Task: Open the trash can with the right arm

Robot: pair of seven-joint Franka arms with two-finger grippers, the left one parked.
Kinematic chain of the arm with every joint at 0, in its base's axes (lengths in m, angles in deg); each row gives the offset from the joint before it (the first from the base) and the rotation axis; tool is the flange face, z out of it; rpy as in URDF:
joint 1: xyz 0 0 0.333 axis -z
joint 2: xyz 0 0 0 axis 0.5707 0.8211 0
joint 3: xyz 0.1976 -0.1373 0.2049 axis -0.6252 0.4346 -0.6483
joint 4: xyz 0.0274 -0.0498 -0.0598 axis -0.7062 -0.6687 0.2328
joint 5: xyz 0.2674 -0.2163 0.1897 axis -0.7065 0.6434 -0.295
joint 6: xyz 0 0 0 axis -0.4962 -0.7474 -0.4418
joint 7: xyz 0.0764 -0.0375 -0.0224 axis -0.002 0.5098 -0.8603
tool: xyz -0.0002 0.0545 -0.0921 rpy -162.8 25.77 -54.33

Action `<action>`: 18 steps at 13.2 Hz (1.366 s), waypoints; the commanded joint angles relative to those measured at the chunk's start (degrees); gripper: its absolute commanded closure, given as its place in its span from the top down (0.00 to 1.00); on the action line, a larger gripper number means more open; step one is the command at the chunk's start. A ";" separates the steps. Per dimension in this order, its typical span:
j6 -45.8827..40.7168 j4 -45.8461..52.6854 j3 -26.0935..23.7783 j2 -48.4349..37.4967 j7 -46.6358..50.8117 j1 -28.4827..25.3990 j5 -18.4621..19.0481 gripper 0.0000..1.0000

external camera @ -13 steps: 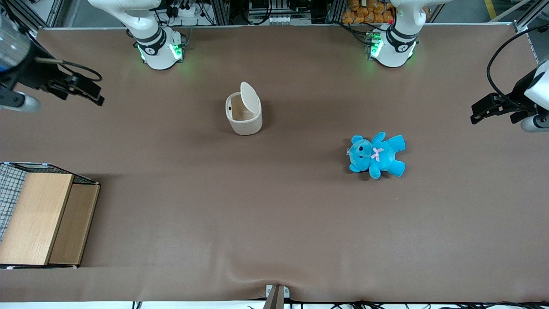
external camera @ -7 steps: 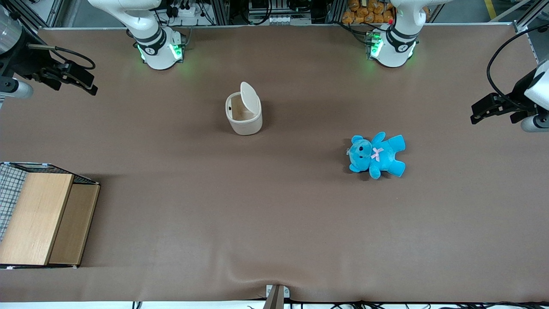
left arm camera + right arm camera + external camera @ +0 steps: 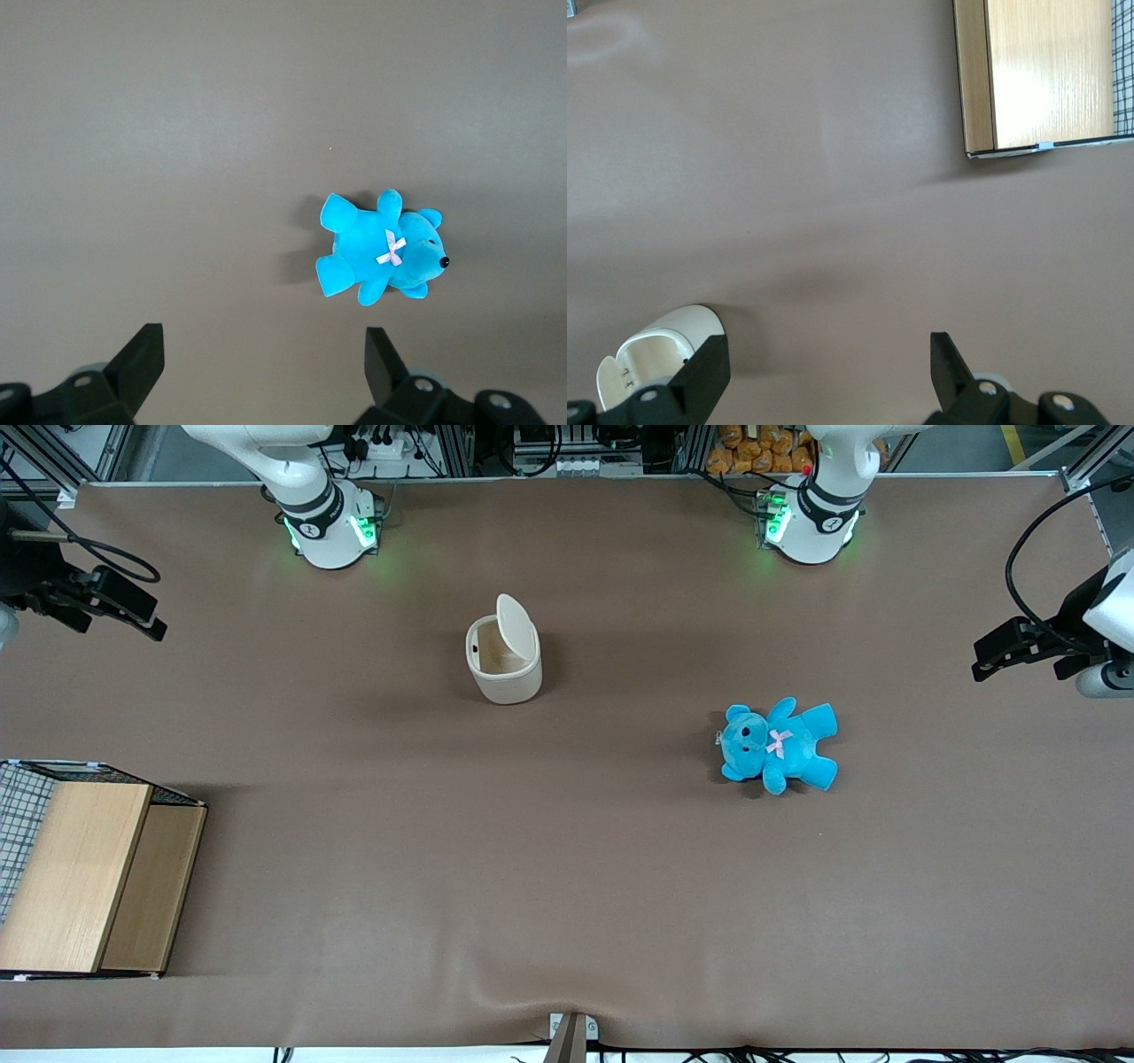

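The trash can (image 3: 503,658) stands upright near the middle of the brown desk (image 3: 567,886), its flip lid (image 3: 516,626) raised on edge so the cream interior shows. The right arm's claw (image 3: 133,609) hangs above the desk toward the working arm's end, well apart from the trash can and about as far from the front camera as it. The claw is spread wide and released; in the right wrist view its two black fingers (image 3: 700,372) stand far apart with only bare desk between them, touching nothing. Nearer the front camera than the trash can, a blue teddy bear (image 3: 777,746) lies toward the parked arm's end, and a wooden box with wire mesh (image 3: 84,868) sits toward the working arm's end.
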 commanded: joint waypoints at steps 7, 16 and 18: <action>0.47 0.90 0.03 0.96 -3.72 1.04 1.08 1.00; 1.08 0.81 1.61 2.28 -3.80 0.95 2.22 1.00; 1.08 0.81 1.61 2.28 -4.94 0.95 2.13 1.00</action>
